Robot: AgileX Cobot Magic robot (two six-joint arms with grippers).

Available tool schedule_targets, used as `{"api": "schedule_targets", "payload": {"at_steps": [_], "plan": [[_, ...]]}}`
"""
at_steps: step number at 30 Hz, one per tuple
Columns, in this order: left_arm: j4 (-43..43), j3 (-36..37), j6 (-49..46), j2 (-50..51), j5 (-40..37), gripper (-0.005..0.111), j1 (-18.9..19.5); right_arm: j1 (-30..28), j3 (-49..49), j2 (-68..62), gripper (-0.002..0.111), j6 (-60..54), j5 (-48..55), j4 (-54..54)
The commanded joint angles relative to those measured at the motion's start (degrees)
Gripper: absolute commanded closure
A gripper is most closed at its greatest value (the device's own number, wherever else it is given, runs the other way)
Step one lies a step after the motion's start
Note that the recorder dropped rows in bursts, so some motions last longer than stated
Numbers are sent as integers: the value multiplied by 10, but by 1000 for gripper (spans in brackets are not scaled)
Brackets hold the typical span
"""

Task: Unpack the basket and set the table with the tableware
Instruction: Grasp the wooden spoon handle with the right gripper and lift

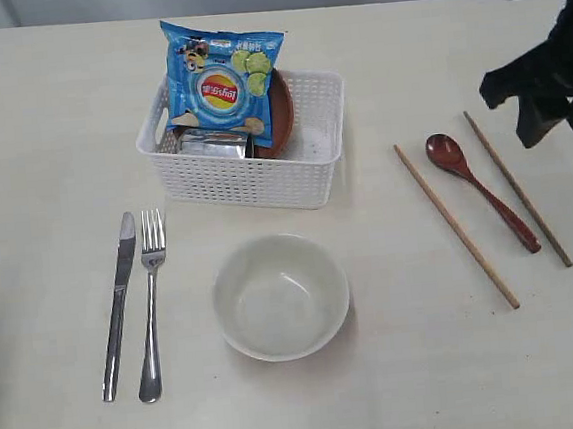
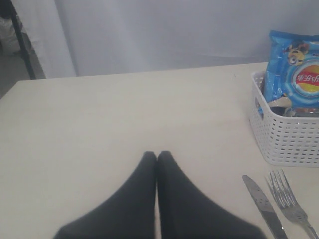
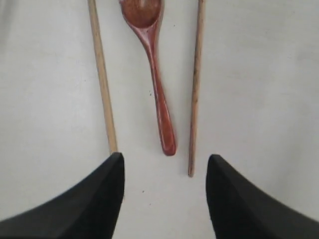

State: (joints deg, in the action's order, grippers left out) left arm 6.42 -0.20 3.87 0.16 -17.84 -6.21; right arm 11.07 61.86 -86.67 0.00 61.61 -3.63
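Left end effector (image 2: 157,157): fingers pressed together, empty, well above the bare left side of the bench (image 1: 37,116). It is out of the exterior view. Knife (image 1: 120,305) and fork (image 1: 150,307) lie side by side near the front-left, long axes front to back. Bowl (image 1: 281,295) sits upright at front-middle, just in front of the basket (image 1: 254,182) and apart from it.

The basket is at far-middle. Chip bag (image 1: 222,75) stands in it and hides most of the contents. Plate (image 1: 284,114) is on edge behind the bag, only a brown arc showing. Cup (image 1: 212,144) is a shiny patch under the bag, shape hard to read.

On the right side the chopsticks (image 1: 456,226) are split, one each side of the spoon (image 1: 483,194), all slanting far-left to near-right. Right end effector (image 3: 165,158): spread, holding nothing, hovers over that set.

Likely next is the spoon. The basket lies to the right end effector's left, well apart. Which arm is nearer can't be judged.
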Motion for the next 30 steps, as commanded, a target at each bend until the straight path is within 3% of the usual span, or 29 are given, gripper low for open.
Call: {"api": "schedule_targets", "payload": {"at_steps": [1, 25, 28, 30], "plan": [[-7, 2, 0, -2, 4, 107, -4, -16, -59, -16, 60, -89, -124, 40], [-7, 2, 0, -2, 4, 107, -4, -9, -76, -208, 60, -158, -300, 16], [-7, 2, 0, -2, 4, 107, -4, -9, -76, -215, 75, -159, -303, 16], [-7, 2, 0, -2, 4, 107, -4, -9, -76, -220, 91, -159, -302, 16]]}}
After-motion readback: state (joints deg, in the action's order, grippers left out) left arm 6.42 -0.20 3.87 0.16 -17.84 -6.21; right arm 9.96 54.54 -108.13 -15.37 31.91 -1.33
